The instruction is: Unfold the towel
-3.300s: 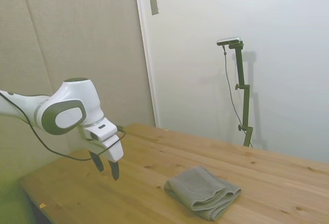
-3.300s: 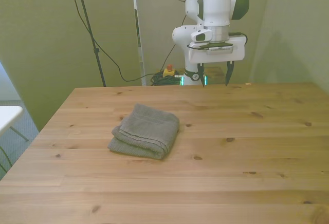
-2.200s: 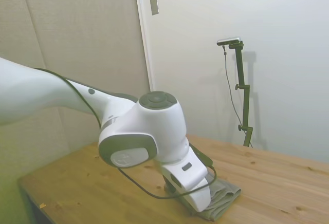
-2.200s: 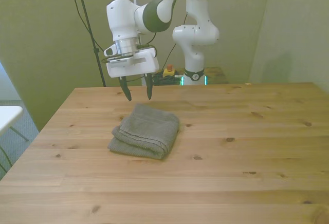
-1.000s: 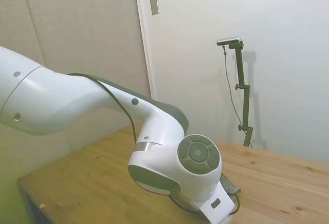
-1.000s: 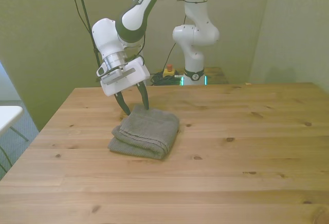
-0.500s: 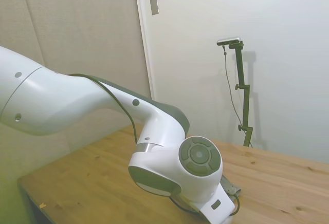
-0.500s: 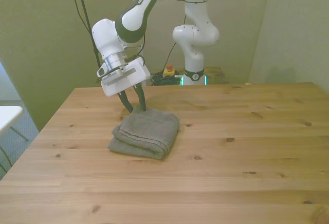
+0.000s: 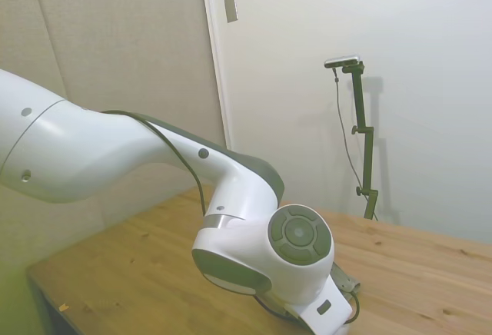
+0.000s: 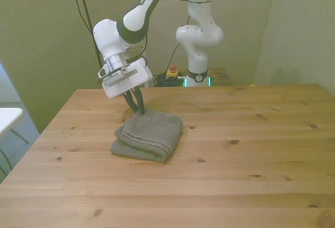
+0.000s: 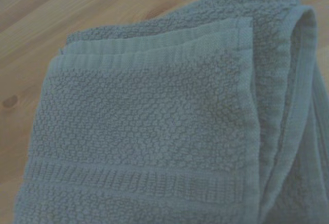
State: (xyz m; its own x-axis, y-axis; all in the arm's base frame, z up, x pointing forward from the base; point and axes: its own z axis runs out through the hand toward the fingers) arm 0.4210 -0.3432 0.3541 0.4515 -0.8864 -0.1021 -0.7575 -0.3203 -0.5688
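A small grey-green towel (image 10: pixel 149 135) lay folded in thick layers on a wooden desk (image 10: pixel 251 155), toward the front view's left of the desk's middle. The white arm (image 10: pixel 137 13) reached down to the towel's far edge, the edge nearest the robot's base. Its tool (image 10: pixel 137 106) pointed down with the two dark fingers drawn close together at that edge, apparently pinching the top layer of the towel; how much cloth they held was too small to tell. The towel did not look lifted.

The step in hand looked like the grasp of an upper corner or edge, made so that the fold could be opened. The next move would probably call for raising that layer a little and drawing it away from the rest of the towel, low and slowly, so that the lower layers stayed on the desk and did not drag along.

In the wrist view the towel (image 11: pixel 154 126) filled almost the whole picture: a hemmed top layer with a woven band, a rounded fold running along one side, and more layers beneath.

In the side view the arm's bulky joints (image 9: pixel 265 262) hid nearly all of the towel, with only a sliver (image 9: pixel 342 277) showing beyond them.

Around the towel the desk carried nothing else. Past the desk's far edge, beyond the towel, stood the robot's base (image 10: pixel 199 45) with cables on a wooden surface beside it. Nothing stood in the way of pulling the layer open.
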